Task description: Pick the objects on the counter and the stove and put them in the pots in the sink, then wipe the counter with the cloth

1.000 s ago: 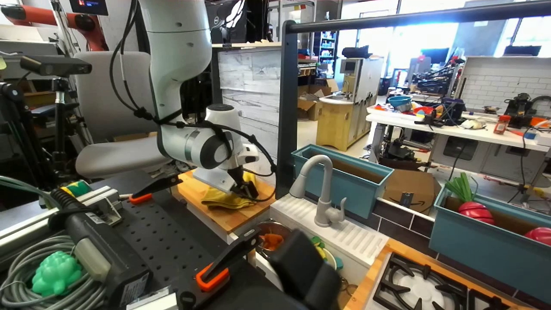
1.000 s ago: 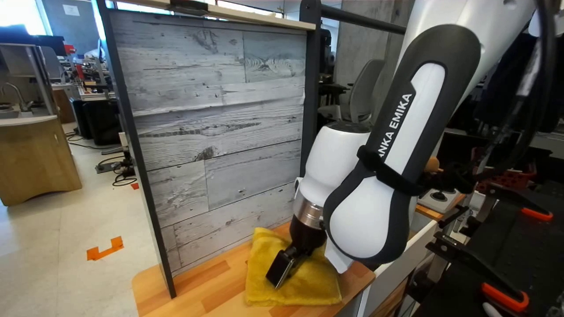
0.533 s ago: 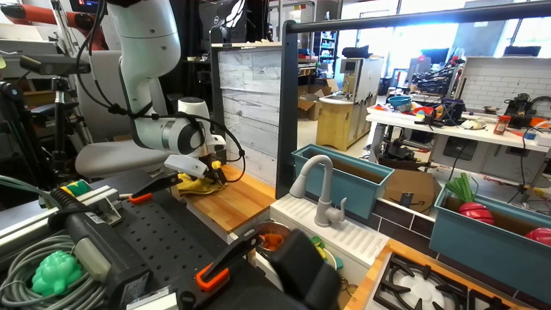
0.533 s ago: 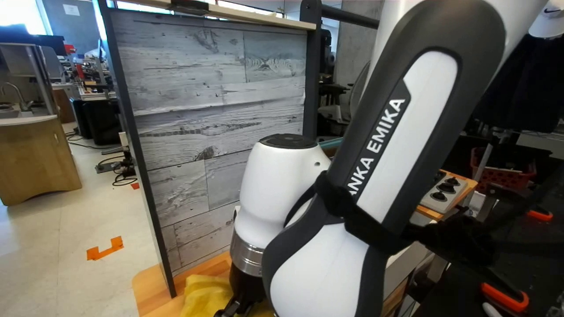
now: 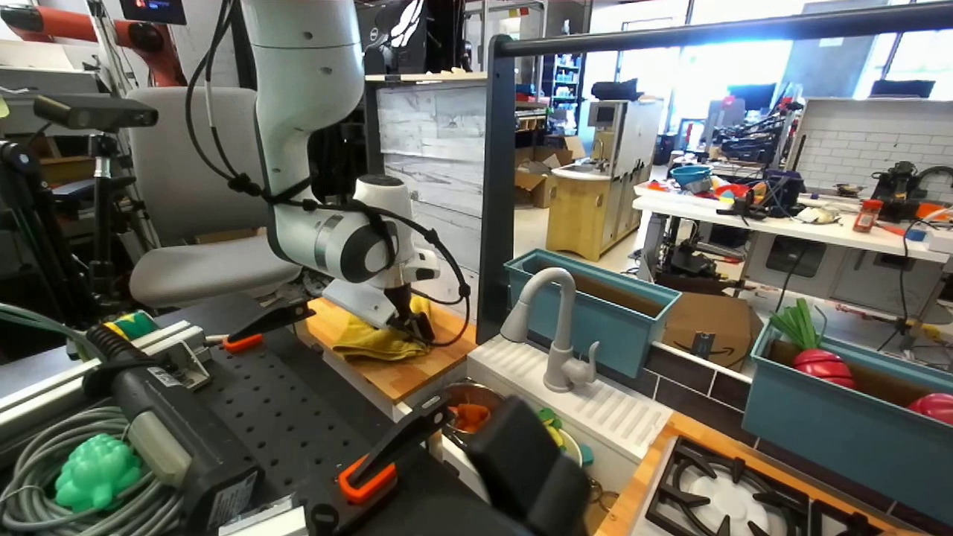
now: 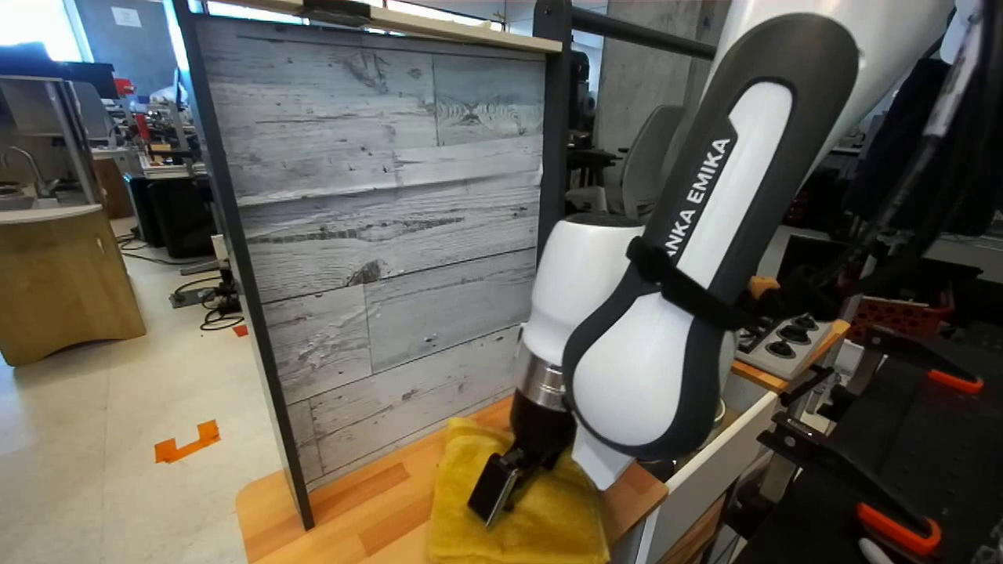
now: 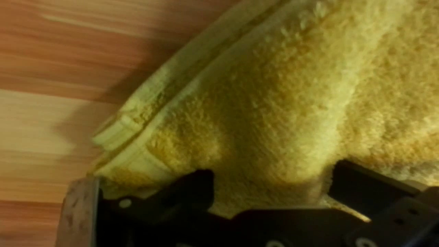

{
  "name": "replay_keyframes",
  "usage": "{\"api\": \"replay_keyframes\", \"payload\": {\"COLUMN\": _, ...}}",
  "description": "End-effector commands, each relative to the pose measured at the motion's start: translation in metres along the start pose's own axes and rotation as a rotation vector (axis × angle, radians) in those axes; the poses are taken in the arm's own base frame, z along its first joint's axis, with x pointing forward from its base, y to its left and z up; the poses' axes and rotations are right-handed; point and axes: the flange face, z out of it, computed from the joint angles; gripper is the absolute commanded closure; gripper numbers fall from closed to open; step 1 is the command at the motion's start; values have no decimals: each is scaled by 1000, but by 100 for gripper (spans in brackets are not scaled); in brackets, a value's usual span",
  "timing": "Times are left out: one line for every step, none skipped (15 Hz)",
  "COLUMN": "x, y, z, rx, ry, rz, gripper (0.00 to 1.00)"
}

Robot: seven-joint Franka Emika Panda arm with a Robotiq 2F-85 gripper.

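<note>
Glaring windows, blurry wrist view

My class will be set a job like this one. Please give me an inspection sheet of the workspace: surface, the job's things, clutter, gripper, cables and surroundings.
Surface: wooden counter, partly covered by the cloth.
Cloth: yellow, rumpled, apparently folded.
Pot: holds orange items.
Stove: burner in view, rest cut off in an exterior view.
Clutter: two clamps with orange parts on the black table; green lump.
Gripper: open, low at the cloth; exact contact unclear.
Cables: black cable looped along the arm, bending close to the gripper; grey cable coiled around the green lump.
Surroundings: panel beside the counter; chair; faucet; teal bins, one with red produce.
</note>
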Motion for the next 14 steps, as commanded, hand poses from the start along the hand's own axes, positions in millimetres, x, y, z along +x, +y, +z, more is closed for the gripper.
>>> {"api": "replay_keyframes", "payload": {"x": -30, "y": 56, "z": -1, "rx": 15, "ry": -24, "rz": 62, "gripper": 0}}
{"api": "replay_keyframes", "payload": {"x": -25, "y": 58, "z": -2, "rx": 32, "ry": -28, "rz": 47, "gripper": 0}}
{"api": "replay_keyframes", "payload": {"x": -16, "y": 54, "z": -3, "rx": 44, "ry": -33, "rz": 17, "gripper": 0}}
{"api": "replay_keyframes", "payload": {"x": -5, "y": 40, "z": -4, "rx": 72, "ry": -35, "rz": -25, "gripper": 0}}
{"api": "replay_keyframes", "payload": {"x": 3, "y": 25, "z": -4, "rx": 81, "ry": -51, "rz": -63, "gripper": 0}}
{"api": "replay_keyframes", "payload": {"x": 13, "y": -1, "z": -3, "rx": 92, "ry": -73, "rz": -111, "gripper": 0}}
{"api": "replay_keyframes", "payload": {"x": 22, "y": -26, "z": 1, "rx": 96, "ry": -98, "rz": -154, "gripper": 0}}
{"api": "replay_keyframes", "payload": {"x": 27, "y": -45, "z": 3, "rx": 104, "ry": -128, "rz": -186, "gripper": 0}}
{"api": "replay_keyframes", "payload": {"x": 31, "y": -68, "z": 8, "rx": 99, "ry": -163, "rz": -216, "gripper": 0}}
{"api": "replay_keyframes", "payload": {"x": 32, "y": -92, "z": 15, "rx": 93, "ry": -194, "rz": -257, "gripper": 0}}
{"api": "replay_keyframes", "payload": {"x": 34, "y": -115, "z": 21, "rx": 82, "ry": -217, "rz": -297, "gripper": 0}}
{"api": "replay_keyframes", "payload": {"x": 34, "y": -136, "z": 28, "rx": 62, "ry": -239, "rz": -333, "gripper": 0}}
{"api": "replay_keyframes", "payload": {"x": 37, "y": -148, "z": 31, "rx": 48, "ry": -257, "rz": -358, "gripper": 0}}
{"api": "replay_keyframes", "payload": {"x": 39, "y": -152, "z": 34, "rx": 25, "ry": -276, "rz": -373, "gripper": 0}}
